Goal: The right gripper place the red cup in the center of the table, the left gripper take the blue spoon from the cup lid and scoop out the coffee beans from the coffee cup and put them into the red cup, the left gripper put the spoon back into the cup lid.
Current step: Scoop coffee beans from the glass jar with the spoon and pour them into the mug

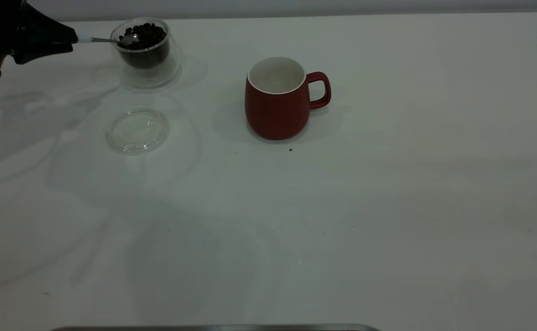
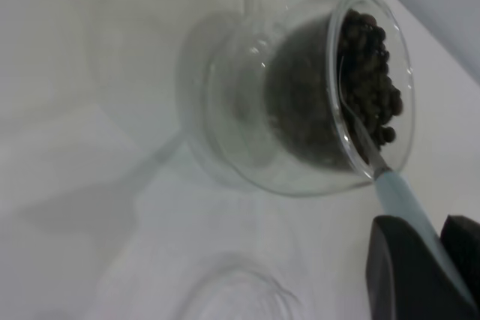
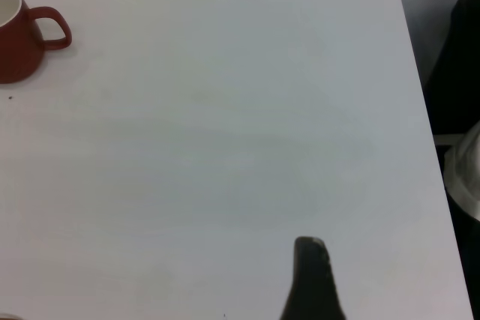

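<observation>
The left gripper (image 1: 68,42) is seen near the table's far left corner, its fingers closed on the pale handle of the blue spoon (image 1: 112,40), which is held nearly level. The spoon's metal bowl is laid on top of the coffee beans (image 1: 144,34) heaped in the coffee cup (image 1: 146,50), with the neck passing over the glass rim. The cup lid (image 1: 137,129) is found just nearer on the table (image 1: 388,207), left of the middle and empty. The red cup (image 1: 277,99) is stood upright about the table's centre, well apart from the glass cup, its handle turned toward the right edge and its white inside apparently bare. Of the right gripper (image 3: 311,275) only one dark finger is shown, over the right part of the table (the gripper is open).

The spoon is judged light, stiff and slim, best gripped far back on the handle, as it is. The beans are likely to roll off the shallow bowl if it is tipped. The glass cup is judged fragile and easily pushed along the smooth tabletop.
</observation>
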You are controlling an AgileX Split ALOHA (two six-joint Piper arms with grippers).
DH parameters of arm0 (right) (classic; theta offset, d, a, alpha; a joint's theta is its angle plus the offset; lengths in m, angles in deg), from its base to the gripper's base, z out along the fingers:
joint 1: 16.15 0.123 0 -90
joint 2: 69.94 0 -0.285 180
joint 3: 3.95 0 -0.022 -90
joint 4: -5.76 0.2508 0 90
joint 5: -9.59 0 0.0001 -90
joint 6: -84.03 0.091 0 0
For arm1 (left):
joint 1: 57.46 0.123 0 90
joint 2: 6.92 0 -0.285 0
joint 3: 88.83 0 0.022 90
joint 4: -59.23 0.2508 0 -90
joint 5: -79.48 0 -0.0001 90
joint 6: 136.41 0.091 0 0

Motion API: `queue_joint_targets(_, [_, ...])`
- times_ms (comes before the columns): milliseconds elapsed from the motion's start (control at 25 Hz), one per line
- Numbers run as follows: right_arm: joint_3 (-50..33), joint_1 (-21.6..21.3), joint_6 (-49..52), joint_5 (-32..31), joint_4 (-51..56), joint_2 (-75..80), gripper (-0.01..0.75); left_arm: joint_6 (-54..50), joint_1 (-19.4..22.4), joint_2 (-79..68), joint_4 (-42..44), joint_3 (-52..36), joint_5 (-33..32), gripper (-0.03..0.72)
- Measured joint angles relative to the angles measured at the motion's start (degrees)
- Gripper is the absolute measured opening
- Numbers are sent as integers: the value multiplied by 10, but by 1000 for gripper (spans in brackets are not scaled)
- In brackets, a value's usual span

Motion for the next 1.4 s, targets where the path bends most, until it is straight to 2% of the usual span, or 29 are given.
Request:
queue_joint_targets(320, [0, 0, 0, 0, 0, 0, 590, -75, 0, -1, 22, 0, -10, 124])
queue_joint_targets(720, [0, 0, 0, 0, 0, 0, 590, -87, 4, -1, 16, 0, -15, 124])
queue_joint_targets(1040, [0, 0, 0, 0, 0, 0, 590, -95, 36, -1, 14, 0, -67, 124])
queue_joint_targets(1400, [0, 0, 0, 0, 0, 0, 590, -96, 41, -1, 15, 0, -113, 124])
